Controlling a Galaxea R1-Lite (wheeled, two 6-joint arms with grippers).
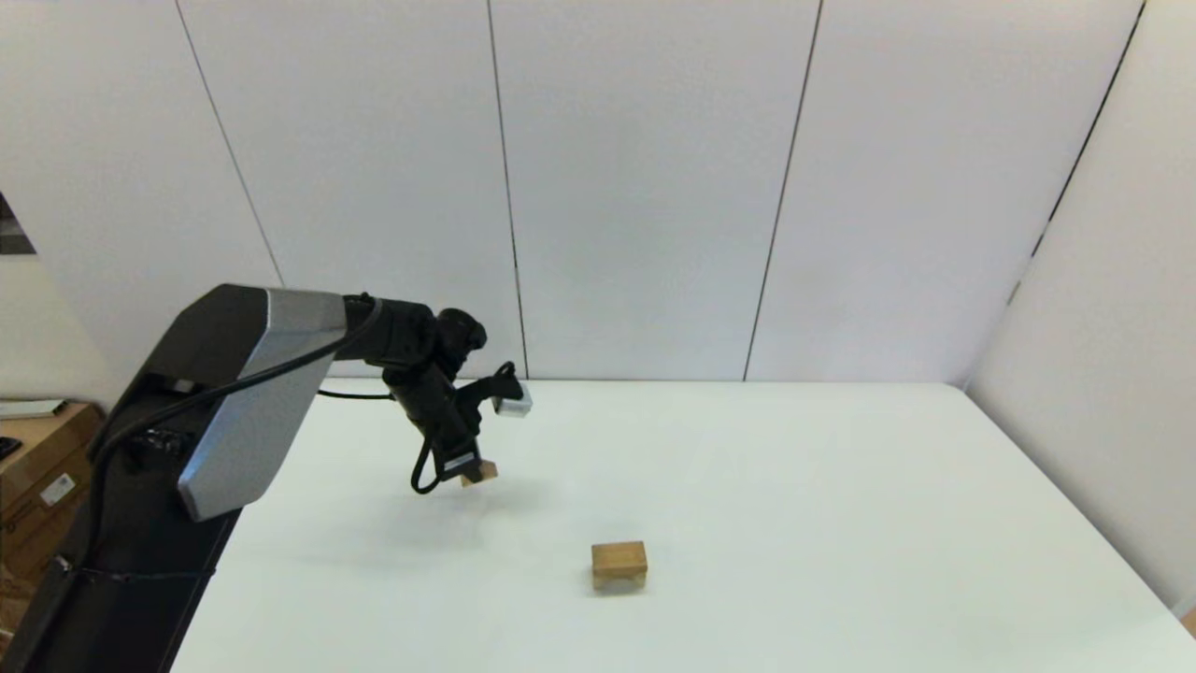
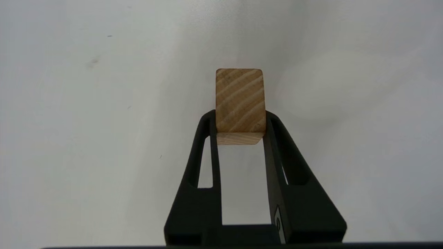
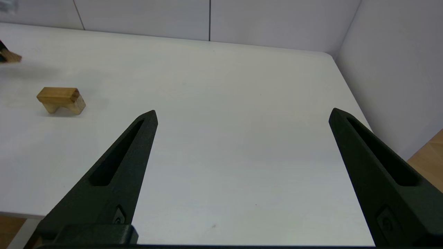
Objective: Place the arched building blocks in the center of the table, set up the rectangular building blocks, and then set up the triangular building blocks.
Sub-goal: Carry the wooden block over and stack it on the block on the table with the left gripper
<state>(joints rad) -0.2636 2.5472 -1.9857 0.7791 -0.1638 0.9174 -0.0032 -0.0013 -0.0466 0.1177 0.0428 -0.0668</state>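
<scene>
Left end effector [image 2: 240, 126] pinches rect. block [image 2: 240, 102] above table [image 1: 794, 486], arched block [image 1: 619, 565] well apart.

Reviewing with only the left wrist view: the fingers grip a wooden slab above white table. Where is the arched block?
Observer: The arched block sits on the table, to the right of the left gripper and nearer the robot.
Operator: Which way does its arch face?
Observer: Down; it stands on its two legs.
Operator: And the right gripper?
Observer: The right gripper hangs over the table's right side, fingers wide open and empty.
</scene>
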